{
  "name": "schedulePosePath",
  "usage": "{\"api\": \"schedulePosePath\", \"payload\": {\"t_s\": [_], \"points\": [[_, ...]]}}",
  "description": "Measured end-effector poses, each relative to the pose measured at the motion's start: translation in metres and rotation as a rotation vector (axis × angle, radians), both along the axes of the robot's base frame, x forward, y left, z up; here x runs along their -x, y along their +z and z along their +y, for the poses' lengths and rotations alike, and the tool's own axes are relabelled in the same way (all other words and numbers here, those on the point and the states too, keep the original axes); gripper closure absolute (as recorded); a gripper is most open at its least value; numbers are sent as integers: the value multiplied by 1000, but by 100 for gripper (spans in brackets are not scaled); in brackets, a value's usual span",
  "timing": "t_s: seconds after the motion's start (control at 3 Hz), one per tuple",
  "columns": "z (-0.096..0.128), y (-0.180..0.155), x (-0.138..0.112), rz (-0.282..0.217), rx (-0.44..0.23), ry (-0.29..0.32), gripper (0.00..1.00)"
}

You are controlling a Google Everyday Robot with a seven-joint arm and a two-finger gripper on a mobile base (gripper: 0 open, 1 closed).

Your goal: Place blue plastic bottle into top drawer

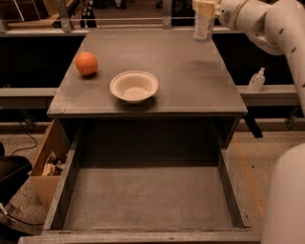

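My gripper (206, 8) is at the top right of the camera view, shut on the blue plastic bottle (204, 27). The bottle hangs upright in the air above the far right part of the grey table (190, 81); its lower body with the pale label shows, its cap is out of view. The top drawer (147, 200) stands pulled open below the table's front edge, wide and shallow, with a flat grey bottom and nothing in it. The bottle is well behind and above the drawer.
An orange (86, 63) sits at the table's left. A white bowl (134, 86) sits near the table's front middle. A tan cardboard box (45, 159) stands left of the drawer. A small pump dispenser bottle (257, 80) stands on a ledge at the right.
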State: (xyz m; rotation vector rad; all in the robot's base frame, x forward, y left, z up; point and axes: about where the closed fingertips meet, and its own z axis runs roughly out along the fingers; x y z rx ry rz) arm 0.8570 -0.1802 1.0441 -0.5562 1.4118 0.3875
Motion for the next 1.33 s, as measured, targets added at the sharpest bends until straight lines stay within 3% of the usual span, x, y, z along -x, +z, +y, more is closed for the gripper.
{"api": "schedulePosePath", "payload": {"t_s": [0.33, 0.67, 1.0, 1.33], "points": [[-19, 41, 52, -75, 19, -56, 100], [-35, 62, 128, -136, 25, -131, 100], [-34, 29, 171, -117, 26, -166, 100], [-21, -20, 214, -81, 33, -115, 100]]}}
